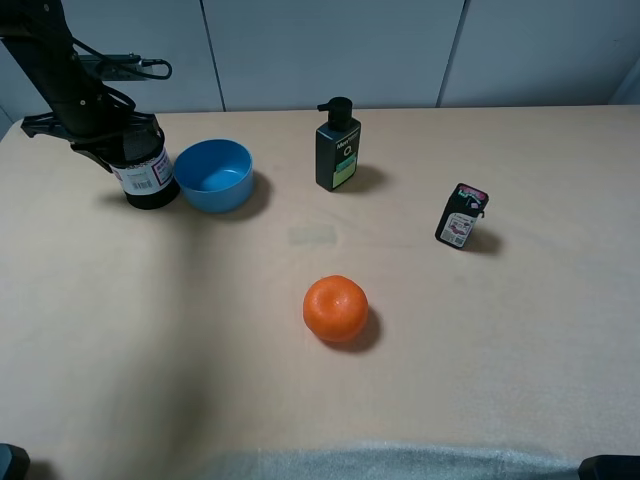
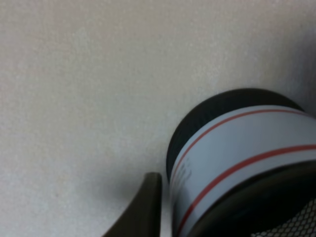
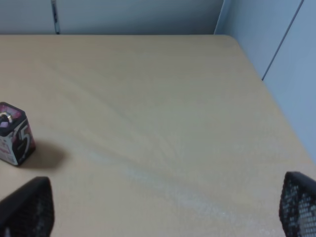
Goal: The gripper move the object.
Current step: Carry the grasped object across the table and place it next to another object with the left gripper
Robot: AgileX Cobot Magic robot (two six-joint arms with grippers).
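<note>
Pen cup [image 1: 148,178], black mesh with white label, at the table's [image 1: 200,350] far left just beside the blue bowl [image 1: 215,175], left hand [image 1: 125,148] clenched on its top: best let go now, the empty hand then lifted straight, steering away from the bowl.

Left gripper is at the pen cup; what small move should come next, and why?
Probably letting go, then a short straight lift of the empty hand: the left gripper looks closed on the pen cup, which stands close beside the blue bowl, so sliding sideways risks bumping it.
</note>
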